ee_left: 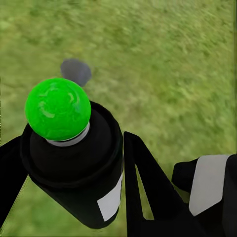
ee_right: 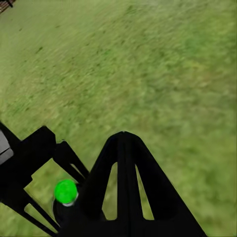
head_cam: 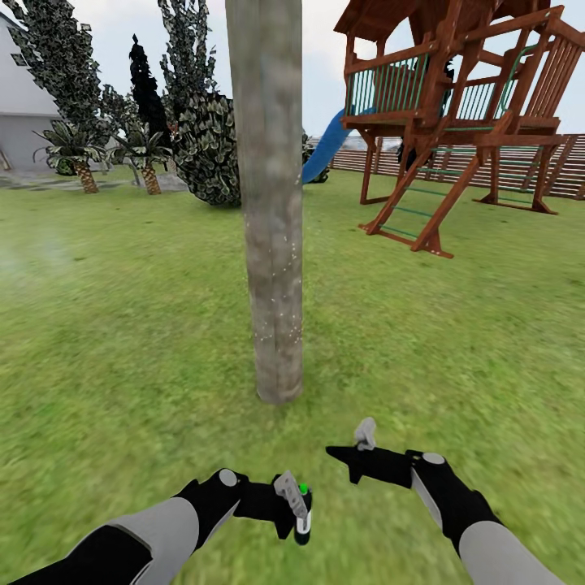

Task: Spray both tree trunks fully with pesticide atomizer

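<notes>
Pesticide atomizer [head_cam: 301, 520]: dark bottle with a green cap, sitting clamped between the jaws of the left gripper [head_cam: 292, 510], low over the lawn [head_cam: 122, 325] and just short of the foot of the tree trunk [head_cam: 268, 203]. In the left wrist view the atomizer [ee_left: 74, 153] is standing between the two dark fingers [ee_left: 148, 197], which are pressing against its sides, with a whitish label patch facing the camera. The right gripper [head_cam: 351, 448] is hovering beside it, near but apart, and carrying nothing; its jaws are reading as closed in the right wrist view, though the angle is leaving some doubt. Fine white specks are dotting the lower right side of the trunk, while the upper bark and the left side are showing bare. A wooden playset [head_cam: 463, 106] with a blue slide [head_cam: 325, 146] is standing well behind, on the right.

Judged risks: the nozzle is appearing to point sideways rather than squarely at the bark, so spray may be drifting onto grass and leaving patches uncovered; the grip is sitting on a smooth round body, so the bottle could be twisting or slipping as the arm rises; the nearby right gripper could be knocking the bottle; the trunk's far side is needing a change of position.
</notes>
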Tool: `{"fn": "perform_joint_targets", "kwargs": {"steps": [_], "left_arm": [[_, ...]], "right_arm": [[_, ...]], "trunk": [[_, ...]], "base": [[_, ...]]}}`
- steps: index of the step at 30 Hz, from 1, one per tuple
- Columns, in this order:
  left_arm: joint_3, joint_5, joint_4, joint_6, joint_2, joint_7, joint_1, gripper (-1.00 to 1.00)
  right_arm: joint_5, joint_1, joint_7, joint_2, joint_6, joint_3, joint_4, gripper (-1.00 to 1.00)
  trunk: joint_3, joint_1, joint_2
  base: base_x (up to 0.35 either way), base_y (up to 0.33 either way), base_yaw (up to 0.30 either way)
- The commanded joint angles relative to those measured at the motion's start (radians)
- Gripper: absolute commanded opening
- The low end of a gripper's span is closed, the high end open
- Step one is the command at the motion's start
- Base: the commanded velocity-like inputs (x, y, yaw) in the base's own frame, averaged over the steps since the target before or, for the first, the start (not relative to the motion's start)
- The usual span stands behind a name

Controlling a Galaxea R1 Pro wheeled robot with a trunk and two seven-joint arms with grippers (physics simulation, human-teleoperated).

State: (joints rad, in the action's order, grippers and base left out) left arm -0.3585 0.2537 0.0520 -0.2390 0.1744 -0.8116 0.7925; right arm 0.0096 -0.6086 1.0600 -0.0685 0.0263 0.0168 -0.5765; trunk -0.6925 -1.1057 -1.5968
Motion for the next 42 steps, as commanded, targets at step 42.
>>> {"fn": "perform_joint_targets", "kwargs": {"steps": [42], "left_arm": [[0.122,-0.04,0.0,-0.033,0.0,-0.008,0.001,-1.0]], "right_arm": [[0.016,0.0,-0.108,0.107,0.043,0.008,0.044,-1.0]], "trunk": [[-0.001,0.0,0.0]], "base": [[0.0,0.0,0.0]]}}
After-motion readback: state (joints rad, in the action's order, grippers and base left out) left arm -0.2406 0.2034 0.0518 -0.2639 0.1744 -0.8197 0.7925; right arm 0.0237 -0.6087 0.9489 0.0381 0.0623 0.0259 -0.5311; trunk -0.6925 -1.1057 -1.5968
